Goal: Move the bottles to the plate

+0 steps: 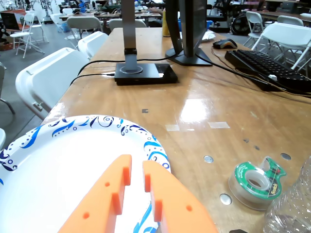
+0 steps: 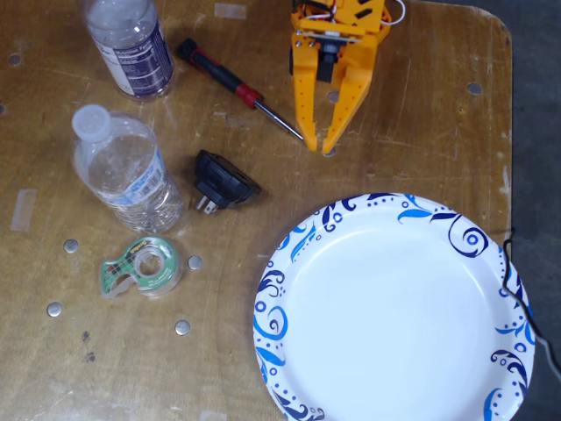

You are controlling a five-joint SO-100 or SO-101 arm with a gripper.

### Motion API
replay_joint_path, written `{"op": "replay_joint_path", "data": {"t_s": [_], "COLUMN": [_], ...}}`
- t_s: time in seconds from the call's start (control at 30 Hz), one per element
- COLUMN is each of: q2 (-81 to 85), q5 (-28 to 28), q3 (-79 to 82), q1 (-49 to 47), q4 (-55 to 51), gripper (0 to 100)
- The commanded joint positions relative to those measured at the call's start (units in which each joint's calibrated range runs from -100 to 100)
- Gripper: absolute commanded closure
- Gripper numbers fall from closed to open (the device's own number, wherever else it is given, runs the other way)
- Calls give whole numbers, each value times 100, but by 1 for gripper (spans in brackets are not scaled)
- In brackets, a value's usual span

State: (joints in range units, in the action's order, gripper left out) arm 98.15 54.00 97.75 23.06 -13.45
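Observation:
In the fixed view, the bottle with white cap and pale blue label (image 2: 127,171) stands at the left. The bottle with the dark navy label (image 2: 133,46) is at the top left. The large white plate with blue swirls (image 2: 394,324) fills the lower right and holds nothing. My orange gripper (image 2: 318,147) is at top centre, short of the plate's far rim and well right of both bottles. Its jaws are nearly together with a thin gap and hold nothing. In the wrist view the gripper (image 1: 136,171) points out level, short of the plate (image 1: 53,165), with part of a clear bottle (image 1: 291,208) at the bottom right corner.
A red-and-black screwdriver (image 2: 232,83) and a black plug adapter (image 2: 223,184) lie between the gripper and the bottles. A green tape dispenser (image 2: 140,267) (image 1: 255,182) sits below the capped bottle. A monitor base (image 1: 146,73) and keyboard (image 1: 267,68) stand farther along the table.

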Motion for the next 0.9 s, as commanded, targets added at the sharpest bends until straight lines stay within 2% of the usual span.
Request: {"op": "replay_joint_path", "data": {"t_s": [0.0, 0.2, 0.87], "q2": [67, 67, 67], "q5": [-22, -22, -22], "q3": [-9, 18, -172], "q1": [-953, -781, 459], "q4": [-57, 770, 1179], "gripper": [96, 96, 96]}}
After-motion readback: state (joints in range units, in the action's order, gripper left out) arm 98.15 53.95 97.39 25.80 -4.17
